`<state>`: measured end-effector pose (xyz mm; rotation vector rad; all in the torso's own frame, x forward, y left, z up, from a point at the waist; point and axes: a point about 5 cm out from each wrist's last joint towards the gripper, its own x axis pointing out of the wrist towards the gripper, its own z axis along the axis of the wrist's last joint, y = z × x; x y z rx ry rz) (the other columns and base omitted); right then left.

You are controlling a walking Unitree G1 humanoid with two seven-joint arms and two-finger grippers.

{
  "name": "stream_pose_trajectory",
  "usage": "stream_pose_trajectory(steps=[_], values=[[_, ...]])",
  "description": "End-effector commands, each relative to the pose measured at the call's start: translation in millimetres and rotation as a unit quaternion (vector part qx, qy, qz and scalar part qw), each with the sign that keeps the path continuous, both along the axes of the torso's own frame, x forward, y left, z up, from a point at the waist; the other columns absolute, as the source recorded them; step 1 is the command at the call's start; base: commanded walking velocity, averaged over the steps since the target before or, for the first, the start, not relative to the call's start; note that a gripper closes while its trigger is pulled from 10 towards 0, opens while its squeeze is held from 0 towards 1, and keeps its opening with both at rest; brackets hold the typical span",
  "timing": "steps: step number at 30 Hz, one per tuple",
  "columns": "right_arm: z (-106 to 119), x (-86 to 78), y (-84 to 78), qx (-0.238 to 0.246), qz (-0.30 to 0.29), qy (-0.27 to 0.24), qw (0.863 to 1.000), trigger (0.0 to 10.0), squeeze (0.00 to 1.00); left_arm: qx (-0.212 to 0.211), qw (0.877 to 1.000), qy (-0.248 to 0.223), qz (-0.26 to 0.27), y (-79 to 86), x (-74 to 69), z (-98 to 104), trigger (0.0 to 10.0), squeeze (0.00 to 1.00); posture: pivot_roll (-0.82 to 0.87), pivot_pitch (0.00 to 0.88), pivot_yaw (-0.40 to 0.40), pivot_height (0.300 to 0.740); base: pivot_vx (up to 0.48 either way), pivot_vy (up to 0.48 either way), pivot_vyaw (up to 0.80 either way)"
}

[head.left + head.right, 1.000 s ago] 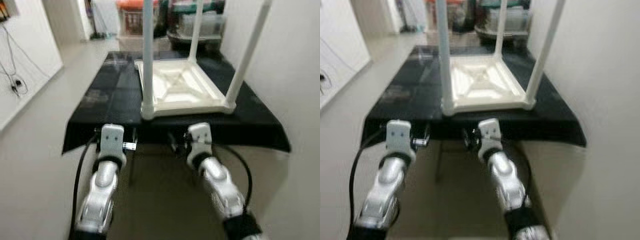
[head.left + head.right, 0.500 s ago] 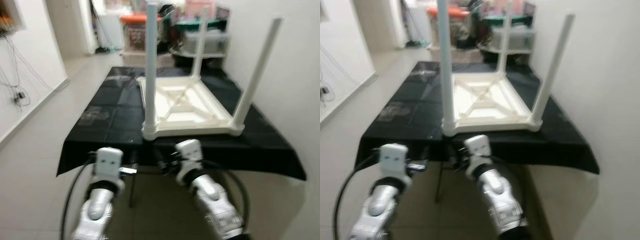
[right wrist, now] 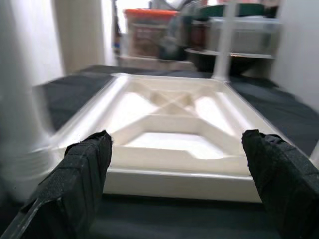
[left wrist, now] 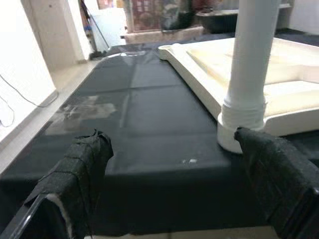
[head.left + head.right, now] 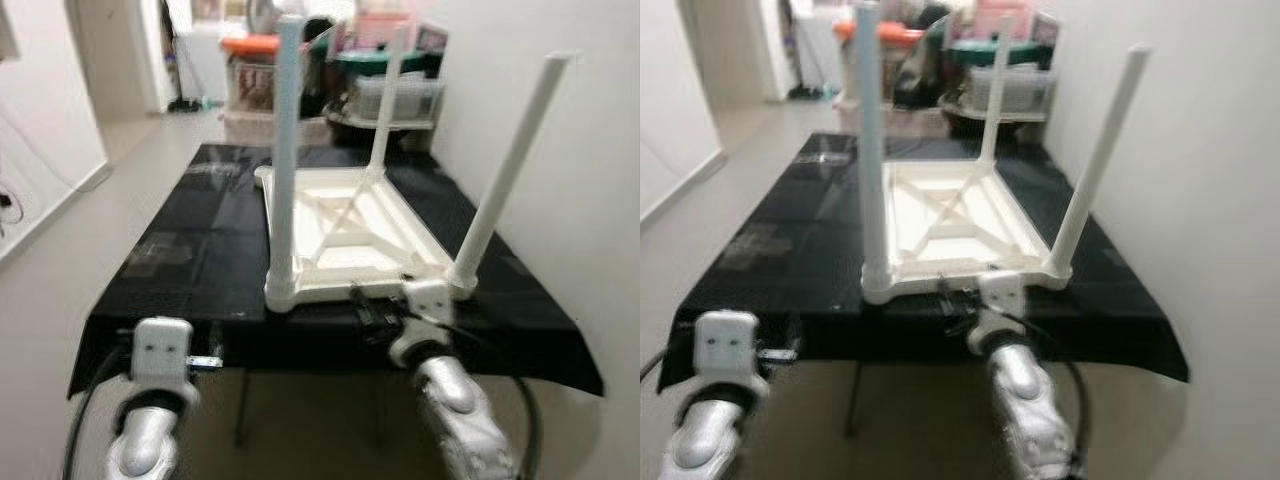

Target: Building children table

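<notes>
A white children's table lies upside down on a bigger table draped in black cloth. Three white legs stand up from it: a front left leg, a front right leg and a far leg. My right gripper is open at the near rim of the white table, between the two front legs; its wrist view looks across the ribbed underside. My left gripper is open, low at the cloth's front edge, left of the front left leg.
A white wall runs close along the right side of the clothed table. Plastic storage boxes and shelves stand behind it. Open floor lies to the left, with a corridor leading away.
The camera has shifted and the view is higher. My right gripper has risen and moved forward to the white table's near rim. The left gripper stays low at the cloth's edge.
</notes>
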<state>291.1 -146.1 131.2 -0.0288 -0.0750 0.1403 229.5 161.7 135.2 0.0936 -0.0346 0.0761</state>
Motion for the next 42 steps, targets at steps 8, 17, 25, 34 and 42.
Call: stream_pose_trajectory(steps=[8, 17, 25, 34, 42], values=[[3, 5.1, 9.3, 0.008, -0.004, 0.003, 1.0, 10.0, 0.0, 0.007, 1.0, 0.002, 0.015, 6.8, 0.2, 2, 10.0, 0.0, 0.09, 0.0, -0.066, 0.74, 0.308, 0.0, 0.5], [7, 13.9, 3.5, 0.017, -0.023, 0.005, 1.0, 10.0, 0.0, 0.005, 1.0, 0.006, 0.014, 5.1, 2.8, 4, 10.0, 0.0, 0.1, 0.0, -0.068, 0.74, 0.169, 0.0, 0.0], [7, 16.0, 1.2, 0.024, -0.041, 0.008, 0.999, 10.0, 0.0, 0.003, 1.0, 0.008, 0.008, 2.5, 2.4, 4, 10.0, 0.0, 0.1, 0.0, -0.07, 0.74, 0.0, 0.0, 0.0], [8, 25.6, -14.0, 0.022, -0.076, 0.013, 0.997, 10.0, 0.0, 0.0, 1.0, 0.013, -0.007, -3.0, 2.5, 2, 10.0, 0.0, 0.1, 0.0, -0.071, 0.74, 0.0, 0.0, 0.0], [6, 40.5, -80.8, -0.022, -0.008, 0.05, 0.998, 10.0, 0.0, -0.018, 0.996, 0.056, -0.072, -20.5, -4.5, -10, 10.0, 0.0, 0.09, 0.0, -0.061, 0.74, 0.0, 0.0, 0.0]])
